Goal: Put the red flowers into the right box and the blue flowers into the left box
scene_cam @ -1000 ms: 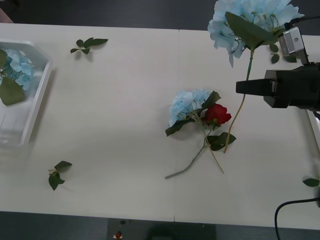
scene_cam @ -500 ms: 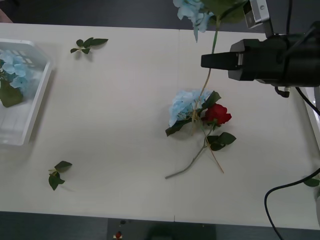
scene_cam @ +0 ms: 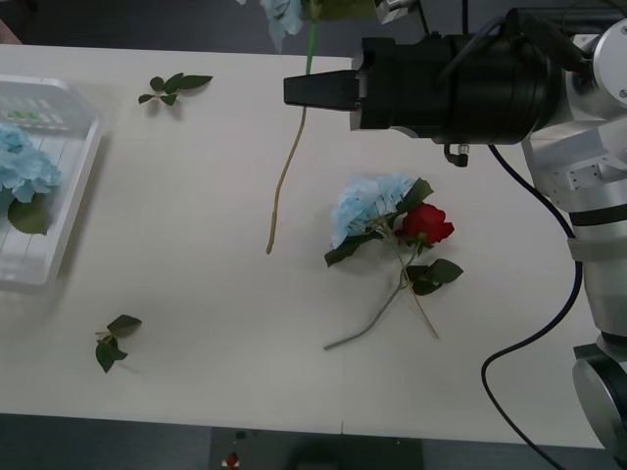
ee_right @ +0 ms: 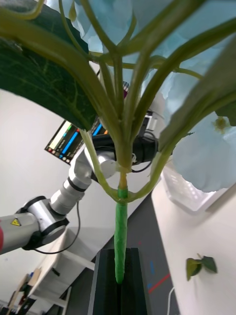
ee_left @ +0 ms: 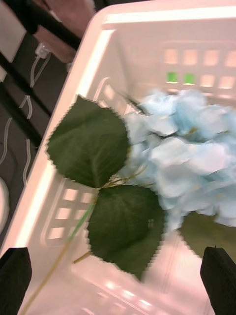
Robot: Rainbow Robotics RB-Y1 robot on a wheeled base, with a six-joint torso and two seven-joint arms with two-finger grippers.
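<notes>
As right hand (scene_cam: 294, 90) grips blue flower (ee_right: 147, 64) — aloft

A robotics lab with a test bench

A white table (scene_cam: 196, 294) is standing over dark flooring, a second robot arm (ee_right: 54, 211) is reaching out beside a glowing monitor (ee_right: 73, 140), and black cables (scene_cam: 534, 333) are trailing off the bench.
</notes>
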